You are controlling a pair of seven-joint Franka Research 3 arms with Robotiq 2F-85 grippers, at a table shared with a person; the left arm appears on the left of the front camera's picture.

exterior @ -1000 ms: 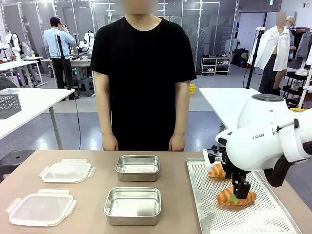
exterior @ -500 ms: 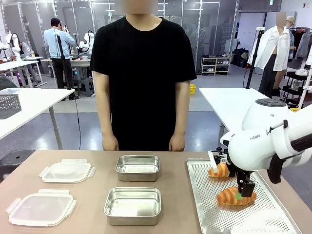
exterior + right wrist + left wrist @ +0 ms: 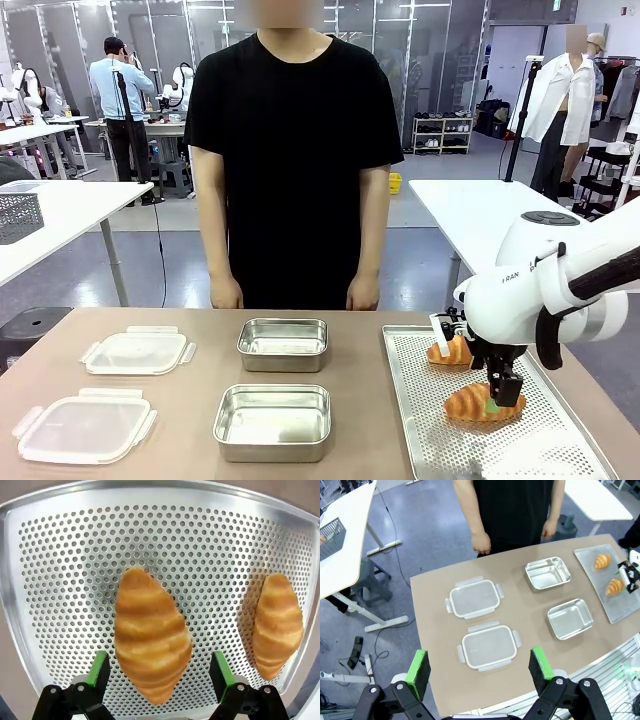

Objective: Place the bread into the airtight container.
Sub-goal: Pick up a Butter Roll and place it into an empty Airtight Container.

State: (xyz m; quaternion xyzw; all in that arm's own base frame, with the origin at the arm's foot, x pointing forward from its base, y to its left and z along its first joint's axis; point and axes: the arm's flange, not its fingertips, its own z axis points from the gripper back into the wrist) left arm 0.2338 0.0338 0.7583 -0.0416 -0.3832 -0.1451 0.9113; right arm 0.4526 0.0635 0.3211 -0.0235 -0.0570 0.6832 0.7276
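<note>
Where the tan matte table (image 3: pixel 190 335) stands in a grey-floored lab with white tables behind, a person in a black T-shirt waits at its far edge. The right claw (image 3: pixel 497 398) is open, green pads either side of the nearer golden ridged croissant (image 3: pixel 150 635) on the perforated metal tray (image 3: pixel 420 430). Two shiny rectangular steel containers (image 3: pixel 272 422) sit mid-table, two clear plastic lids (image 3: pixel 85 428) on the left. The left claw (image 3: pixel 479 665) is open, high above.

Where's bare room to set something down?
Free: the strip between the lids and steel containers; the gap between containers and tray; the tray's near end. Crowded: tray's far half, two croissants with the right hand straddling one.
</note>
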